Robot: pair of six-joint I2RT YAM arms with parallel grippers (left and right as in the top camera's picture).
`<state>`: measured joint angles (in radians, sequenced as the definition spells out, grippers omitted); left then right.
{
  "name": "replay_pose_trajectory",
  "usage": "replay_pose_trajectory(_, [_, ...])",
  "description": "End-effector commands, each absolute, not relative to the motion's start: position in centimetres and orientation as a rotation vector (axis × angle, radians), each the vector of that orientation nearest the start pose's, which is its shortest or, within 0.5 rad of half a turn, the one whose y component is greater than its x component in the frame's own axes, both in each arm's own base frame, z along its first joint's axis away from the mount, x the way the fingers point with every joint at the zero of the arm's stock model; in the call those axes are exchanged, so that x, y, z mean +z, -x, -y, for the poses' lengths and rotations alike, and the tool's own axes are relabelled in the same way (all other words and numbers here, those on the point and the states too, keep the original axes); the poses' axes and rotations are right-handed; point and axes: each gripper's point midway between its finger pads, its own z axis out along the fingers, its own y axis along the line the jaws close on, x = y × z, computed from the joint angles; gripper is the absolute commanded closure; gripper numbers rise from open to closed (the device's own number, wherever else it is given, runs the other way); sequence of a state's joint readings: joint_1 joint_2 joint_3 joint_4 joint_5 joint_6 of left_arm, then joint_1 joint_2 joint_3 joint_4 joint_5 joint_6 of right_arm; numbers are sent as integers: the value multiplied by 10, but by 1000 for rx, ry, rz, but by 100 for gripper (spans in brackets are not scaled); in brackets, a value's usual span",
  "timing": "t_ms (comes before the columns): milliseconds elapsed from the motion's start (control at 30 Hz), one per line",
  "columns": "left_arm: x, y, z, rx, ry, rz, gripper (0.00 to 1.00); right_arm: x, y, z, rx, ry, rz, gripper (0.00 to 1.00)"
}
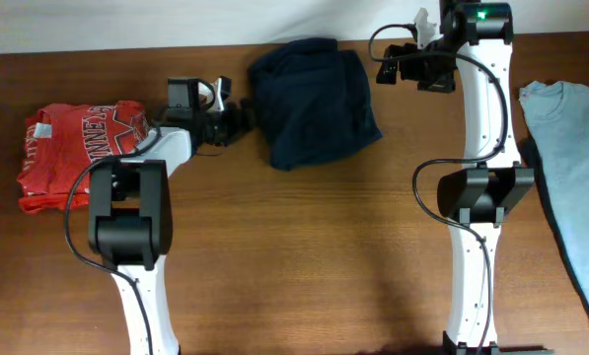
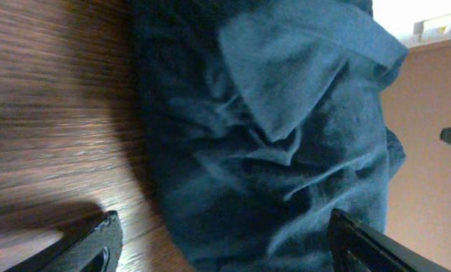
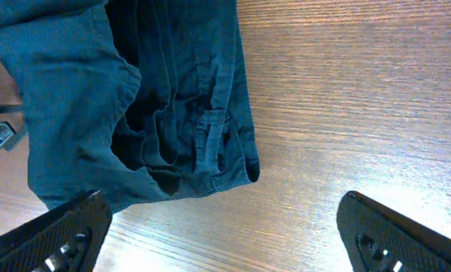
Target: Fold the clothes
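**One crumpled navy garment point(image 1: 314, 99), nothing gripped**

The wooden table point(image 1: 304, 247) carries it at the far edge, near the centre, lumped in overlapping layers rather than flat. A pale grey-blue T-shirt point(image 1: 570, 158) lies at the right edge and a red shirt point(image 1: 77, 153) at the far left. The left gripper point(image 1: 245, 118) sits at the garment's left side, fingers wide apart, clamping nothing. The right gripper point(image 1: 393, 61) hovers just off its right side, fingers equally spread. Closing on this heap could pinch several layers together and drag the bundle instead of opening it.

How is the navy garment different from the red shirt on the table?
The navy garment is plain; the red shirt has white lettering. The navy garment is larger and rumpled; the red shirt is a smaller, flatter folded bundle. Both lie on the wooden table.
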<state>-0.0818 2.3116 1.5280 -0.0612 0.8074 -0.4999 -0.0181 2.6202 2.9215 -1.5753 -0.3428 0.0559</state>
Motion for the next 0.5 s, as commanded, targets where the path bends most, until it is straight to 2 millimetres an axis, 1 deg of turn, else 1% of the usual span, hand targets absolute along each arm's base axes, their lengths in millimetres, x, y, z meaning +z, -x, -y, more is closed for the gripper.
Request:
replay_pose_trajectory(0, [7, -524, 183, -1194, 100, -2478, 13, 173, -533, -52, 507, -13, -2765, 1])
replay_pose_trajectory(67, [3, -522, 196, -1177, 73, -2482, 13, 173, -533, -52, 507, -13, -2766, 1])
replay_pose_trajectory(100, [3, -522, 201, -1171, 60, -2481, 8, 173, -533, -52, 508, -13, -2766, 1])
replay_pose_trajectory(167, [1, -523, 211, -1159, 80, -2482, 6, 173, -533, -52, 508, -13, -2766, 1])
replay_pose_trajectory(267, [3, -524, 235, -1178, 57, -2445, 5, 173, -532, -52, 508, -13, -2768, 1])
replay_pose_trajectory(300, [4, -525, 249, -1200, 37, -2419, 5, 173, -531, -52, 509, -15, -2773, 1])
replay_pose_trajectory(333, [4, -525, 256, -1209, 28, -2403, 5, 172, -530, -52, 509, -16, -2777, 1])
replay_pose_trajectory(367, [3, -524, 267, -1219, 4, -2384, 20, 172, -529, -52, 509, -17, -2782, 1])
replay_pose_trajectory(400, [4, -524, 271, -1224, -11, -2375, 38, 172, -528, -52, 510, -18, -2785, 1])
replay_pose_trajectory(433, [5, -523, 277, -1228, -29, -2363, 72, 171, -527, -52, 510, -19, -2791, 1])
replay_pose_trajectory(467, [6, -524, 279, -1224, -35, -2355, 94, 171, -526, -52, 510, -12, -2795, 1])
